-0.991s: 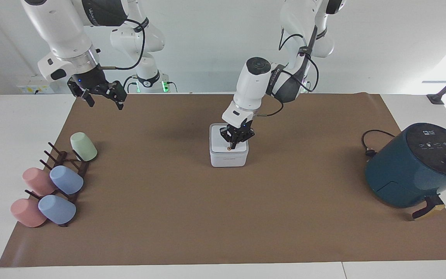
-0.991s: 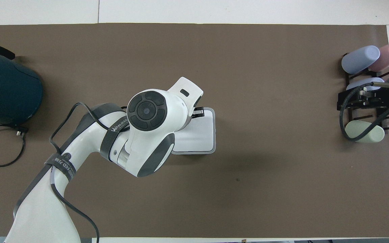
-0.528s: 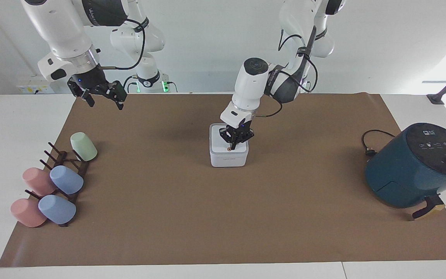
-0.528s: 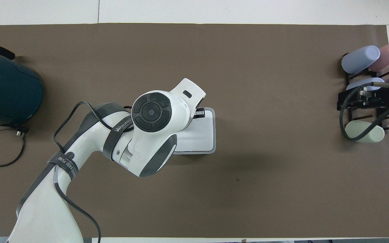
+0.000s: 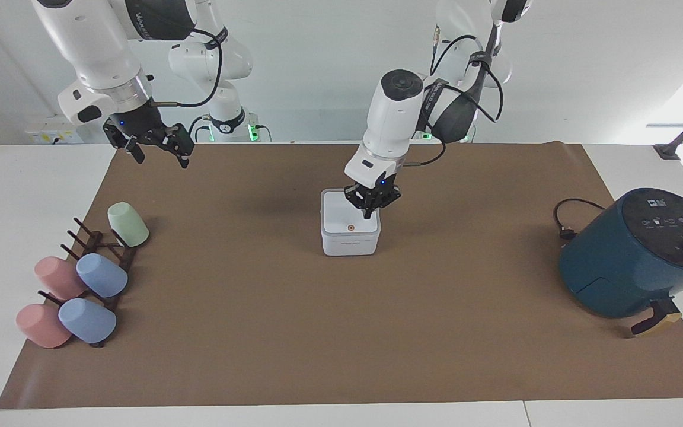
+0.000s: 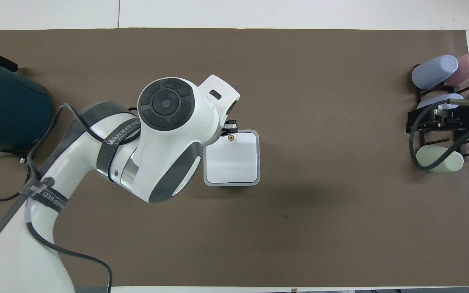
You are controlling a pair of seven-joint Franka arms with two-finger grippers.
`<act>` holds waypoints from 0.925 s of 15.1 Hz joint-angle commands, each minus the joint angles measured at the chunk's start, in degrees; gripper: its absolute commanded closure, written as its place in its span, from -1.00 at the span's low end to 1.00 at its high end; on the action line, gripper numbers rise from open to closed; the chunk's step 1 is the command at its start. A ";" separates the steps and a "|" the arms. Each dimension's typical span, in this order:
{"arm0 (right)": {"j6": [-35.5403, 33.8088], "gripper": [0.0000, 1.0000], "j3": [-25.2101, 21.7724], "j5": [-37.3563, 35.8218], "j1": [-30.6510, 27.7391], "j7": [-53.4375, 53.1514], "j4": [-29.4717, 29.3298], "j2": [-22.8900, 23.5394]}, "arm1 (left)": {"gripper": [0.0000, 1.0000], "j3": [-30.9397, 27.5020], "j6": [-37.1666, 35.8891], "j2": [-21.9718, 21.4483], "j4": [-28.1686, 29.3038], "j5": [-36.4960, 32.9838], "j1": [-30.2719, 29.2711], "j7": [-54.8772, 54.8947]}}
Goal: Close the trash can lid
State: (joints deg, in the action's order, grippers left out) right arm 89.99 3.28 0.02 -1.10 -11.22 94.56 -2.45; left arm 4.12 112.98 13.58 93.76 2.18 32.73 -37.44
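at the right arm's end of the table, the right gripper (image 5: 155, 148) hangs in the air over the corner of the brown mat (image 5: 258, 332), its fingers spread open and holding nothing; this arm waits. below it on that end sits a dark rack (image 5: 101, 261) with five cups: one green (image 5: 128, 224), two pink (image 5: 58, 277) and two blue (image 5: 102, 275). mid-table stands one trash can (image 5: 350, 240), its lid (image 5: 347, 220) lying flat and closed, the orange dot (image 5: 350, 227) uncovered on top. the left arm bends down from above, forearm nearly upright, and the left gripper (image 5: 370, 210) points down over the lid's edge toward the left arm's end; its fingers look drawn together, gripping nothing. at the left arm's end sits one teal air fryer (image 5: 638, 255) with its black cord (image 5: 567, 216).
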 commanded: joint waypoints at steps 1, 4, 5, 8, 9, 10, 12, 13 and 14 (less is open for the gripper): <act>-0.51 -1.00 0.50 -0.02 -0.74 1.20 -0.08 -0.01 | 1.00 0.45 -6.96 -4.07 -0.42 0.98 -4.84 6.47; -0.60 -1.00 0.50 -0.02 -0.74 1.20 -0.08 -0.01 | -0.99 0.10 -14.79 -9.70 -0.42 2.83 -12.49 18.16; -0.51 -1.00 0.50 -0.02 -0.83 1.11 -0.08 -0.01 | -1.00 -0.08 -16.99 -10.85 -0.42 2.75 -14.86 20.89; -0.51 -1.00 0.50 -0.02 -0.65 1.20 -0.08 -0.01 | -1.00 -0.17 -23.05 -14.28 -0.34 2.31 -22.24 32.13; -0.60 -1.00 0.50 -0.02 -0.65 1.20 -0.08 -0.01 | -1.00 -0.34 -24.55 -15.07 -0.25 2.22 -24.35 35.21; -0.51 -1.00 0.50 -0.02 -0.74 1.20 -0.08 -0.01 | -1.00 -0.34 -25.78 -15.69 -0.25 1.96 -26.20 37.68; -0.60 -1.00 0.50 -0.02 -0.74 1.20 -0.08 -0.01 | -1.00 -0.34 -27.72 -16.92 -0.16 -0.23 -28.06 39.46; -0.51 -1.00 0.50 -0.02 -0.74 1.20 -0.08 -0.01 | -1.00 -0.34 -28.60 -17.45 -0.25 -1.29 -28.24 39.72; -0.60 -1.00 0.50 -0.02 -0.74 1.20 -0.08 -0.01 | -1.00 -0.52 -29.31 -17.80 -0.25 -1.56 -28.16 39.64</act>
State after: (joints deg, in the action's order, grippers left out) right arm 89.98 3.29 0.02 -1.10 -11.22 94.56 -2.45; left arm 3.16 85.43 -2.41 92.51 2.46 4.69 1.42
